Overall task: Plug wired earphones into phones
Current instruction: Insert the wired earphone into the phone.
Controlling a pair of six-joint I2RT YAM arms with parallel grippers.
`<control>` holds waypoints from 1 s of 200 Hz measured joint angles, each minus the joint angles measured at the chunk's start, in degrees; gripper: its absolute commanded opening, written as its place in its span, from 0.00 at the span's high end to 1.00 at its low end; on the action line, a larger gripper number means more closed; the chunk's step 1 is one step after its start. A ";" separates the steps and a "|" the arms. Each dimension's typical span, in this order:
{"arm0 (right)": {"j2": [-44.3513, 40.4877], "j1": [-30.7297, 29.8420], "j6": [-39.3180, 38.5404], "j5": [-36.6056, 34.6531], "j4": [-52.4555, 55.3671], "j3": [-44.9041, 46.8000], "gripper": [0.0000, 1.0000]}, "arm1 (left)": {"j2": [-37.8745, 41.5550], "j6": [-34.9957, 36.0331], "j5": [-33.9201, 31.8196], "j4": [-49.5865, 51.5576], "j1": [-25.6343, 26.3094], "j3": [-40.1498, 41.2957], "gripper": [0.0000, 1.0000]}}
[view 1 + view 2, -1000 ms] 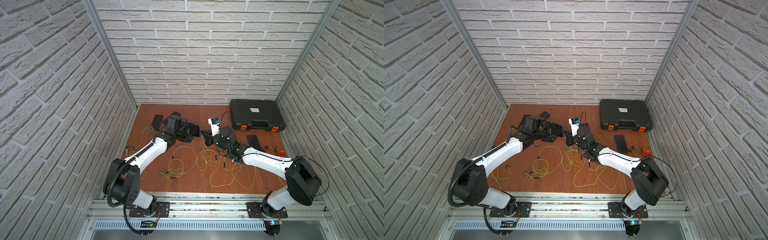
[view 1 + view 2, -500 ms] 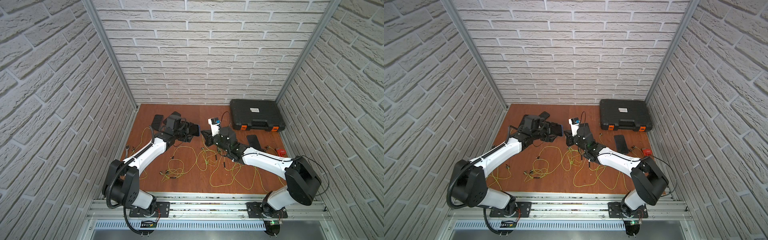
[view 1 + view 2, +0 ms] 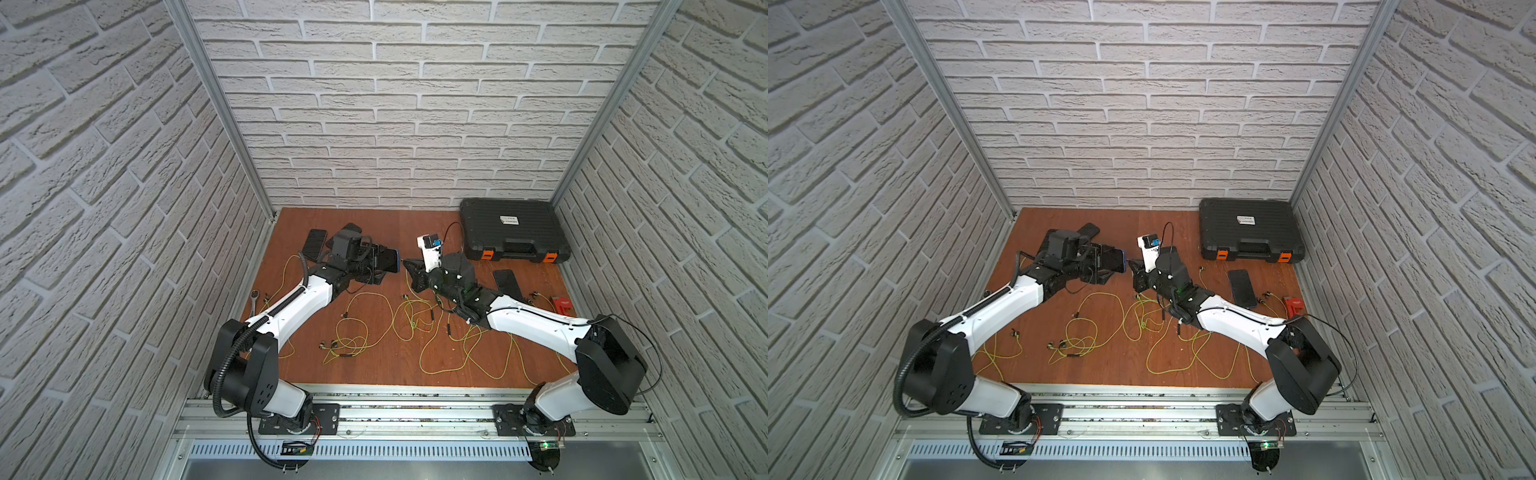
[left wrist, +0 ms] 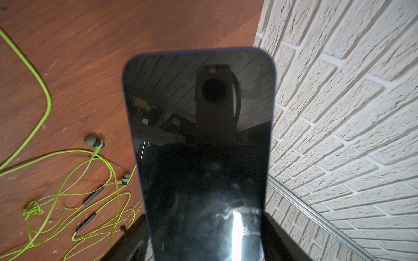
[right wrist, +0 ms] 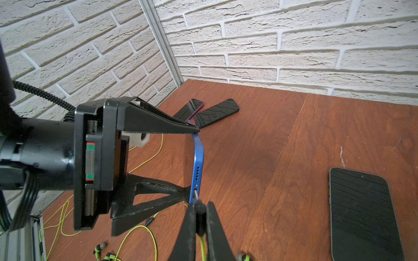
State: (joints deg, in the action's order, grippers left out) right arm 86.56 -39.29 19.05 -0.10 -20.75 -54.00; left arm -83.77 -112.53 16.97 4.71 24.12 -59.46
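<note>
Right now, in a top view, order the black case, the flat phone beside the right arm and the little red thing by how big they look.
Largest: black case.
Then: flat phone.
Smallest: red thing.

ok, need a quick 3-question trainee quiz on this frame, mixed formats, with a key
1. Multiple choice: what does the left tool grip? A) an earbud B) the blue-edged phone C) the black case
2. True or false: the right tool is open and empty.
3. Fill in: the right tool pinches an earphone ___, whose metal tip is at the held phone's edge.

Key: 1 B. 2 False. 3 plug.
</note>
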 measured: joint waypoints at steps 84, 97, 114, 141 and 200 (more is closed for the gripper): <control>1.53 0.00 0.02 0.39 0.02 -0.37 0.94 | 0.00 0.33 0.00 -0.02 0.00 0.00 1.00; 1.77 0.00 0.04 0.37 0.00 -0.46 0.94 | 0.02 0.42 -0.04 -0.02 0.00 0.00 1.00; 2.14 0.00 0.04 0.39 0.04 -0.79 0.94 | 0.00 0.42 -0.07 -0.02 -0.02 0.00 1.00; 2.25 0.00 0.20 0.61 -0.04 -1.09 0.94 | 0.02 0.42 -0.04 -0.04 -0.02 0.00 1.00; 2.25 0.00 0.20 0.66 -0.48 -1.09 0.94 | 0.02 0.42 -0.07 -0.07 -0.02 0.24 1.00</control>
State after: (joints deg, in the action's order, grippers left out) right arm 88.82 -39.29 19.25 0.56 -21.23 -55.09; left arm -83.74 -112.12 16.91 4.64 24.10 -59.22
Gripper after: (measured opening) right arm 0.097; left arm 0.734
